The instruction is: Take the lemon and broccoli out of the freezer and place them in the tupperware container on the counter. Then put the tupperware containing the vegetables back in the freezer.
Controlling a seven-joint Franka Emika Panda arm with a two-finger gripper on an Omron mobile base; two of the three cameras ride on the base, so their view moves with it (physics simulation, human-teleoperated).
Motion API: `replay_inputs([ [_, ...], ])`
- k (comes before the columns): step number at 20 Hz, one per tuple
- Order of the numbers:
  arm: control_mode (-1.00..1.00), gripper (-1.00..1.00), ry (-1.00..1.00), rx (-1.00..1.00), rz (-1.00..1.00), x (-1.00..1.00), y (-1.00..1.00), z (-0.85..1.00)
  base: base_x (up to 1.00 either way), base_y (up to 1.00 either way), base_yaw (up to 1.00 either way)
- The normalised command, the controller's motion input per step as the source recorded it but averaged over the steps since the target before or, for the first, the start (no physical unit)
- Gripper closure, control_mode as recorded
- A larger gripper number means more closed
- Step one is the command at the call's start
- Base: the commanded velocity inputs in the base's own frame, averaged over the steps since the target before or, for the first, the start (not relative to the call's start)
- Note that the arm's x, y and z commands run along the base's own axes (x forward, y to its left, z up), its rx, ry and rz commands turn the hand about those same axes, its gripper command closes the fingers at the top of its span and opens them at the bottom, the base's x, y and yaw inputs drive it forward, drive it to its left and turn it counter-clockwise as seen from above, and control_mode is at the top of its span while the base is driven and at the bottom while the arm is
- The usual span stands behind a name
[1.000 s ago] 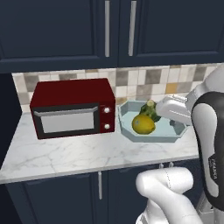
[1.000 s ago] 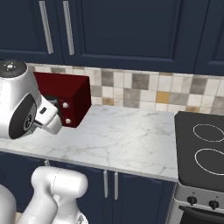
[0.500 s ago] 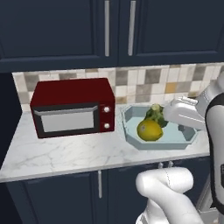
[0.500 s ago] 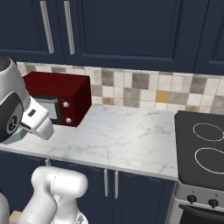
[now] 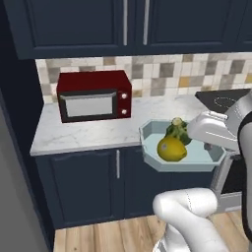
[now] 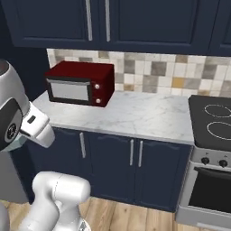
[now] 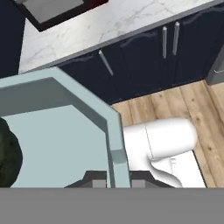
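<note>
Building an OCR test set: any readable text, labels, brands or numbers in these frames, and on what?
None readable.
Robot's white link: faint grey marking, too blurred to read.
Microwave: two knobs, no legible labels.
Stove: knobs, no visible markings.
Tupperware container, lemon, broccoli: no text.

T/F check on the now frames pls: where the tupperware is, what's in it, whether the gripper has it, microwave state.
1. The tupperware container rests on the counter. False: it is held off the counter's front edge, over the floor.
2. The lemon and broccoli lie in the container. True.
3. The gripper is shut on the container's rim. True.
4. The red microwave has its door open. False: the door is closed.
5. The lemon is on the stove. False: it is in the container.
</note>
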Motion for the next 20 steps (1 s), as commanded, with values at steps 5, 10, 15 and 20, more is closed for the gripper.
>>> replay_inputs([
  [5,1.0,1.0,0.0,0.0,0.0,0.0,0.0,0.0,-0.71,0.99,0.0],
  [10,1.0,1.0,0.0,0.0,0.0,0.0,0.0,0.0,-0.27,1.0,-0.02],
  [15,1.0,1.0,0.0,0.0,0.0,0.0,0.0,0.0,0.04,1.0,-0.09],
  [20,1.0,1.0,0.0,0.0,0.0,0.0,0.0,0.0,0.12,1.0,-0.14],
])
